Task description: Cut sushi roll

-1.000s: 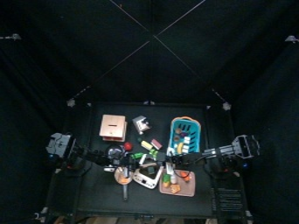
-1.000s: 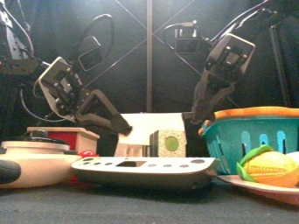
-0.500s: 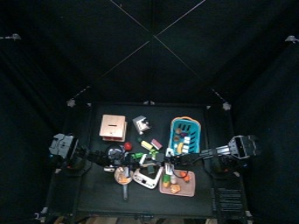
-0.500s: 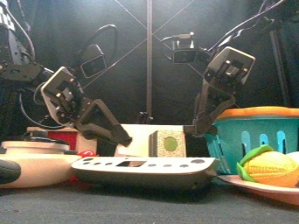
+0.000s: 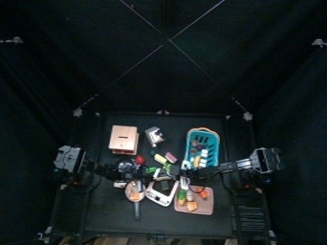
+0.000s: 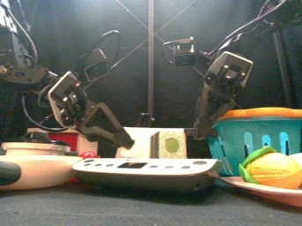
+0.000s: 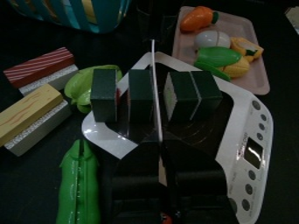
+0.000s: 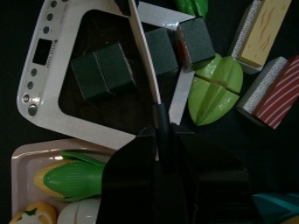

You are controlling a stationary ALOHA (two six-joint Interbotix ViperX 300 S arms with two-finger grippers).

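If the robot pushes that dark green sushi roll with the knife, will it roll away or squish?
The sushi roll probably won't roll: its pieces look blocky and flat-sided on the white toy cooktop. It looks like stiff toy food, so squishing seems unlikely. It already shows gaps, and the knife sits in one, so a push would likely slide pieces apart.

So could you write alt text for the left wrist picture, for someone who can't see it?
A thin knife blade stands in a gap in a dark green sushi roll on a white toy cooktop. A pink tray of toy food lies beyond.
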